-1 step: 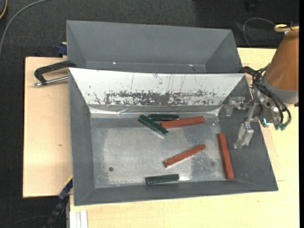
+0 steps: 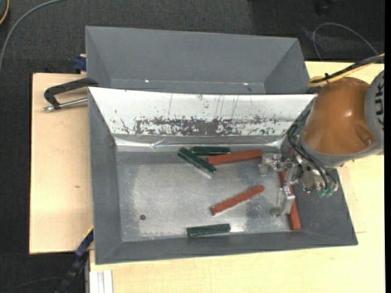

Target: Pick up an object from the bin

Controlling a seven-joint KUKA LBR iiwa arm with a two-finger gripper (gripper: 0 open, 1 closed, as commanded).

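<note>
My gripper (image 2: 275,186) hangs low at the right side of the bin, open, one fingertip toward the back and the other toward the front. Nothing sits between the fingers. A red flat stick (image 2: 237,200) lies slanted on the bin floor, its right end just left of the gap between the fingers. Another red stick (image 2: 294,215) lies along the right wall, partly under the front finger. A third red stick (image 2: 236,158) rests near the back wall, its right end close to the back finger.
Two dark green sticks (image 2: 197,162) lie crossed at the back, beside the third red stick. One more dark green stick (image 2: 208,229) lies by the front wall. The arm's orange cover hangs over the bin's right rim.
</note>
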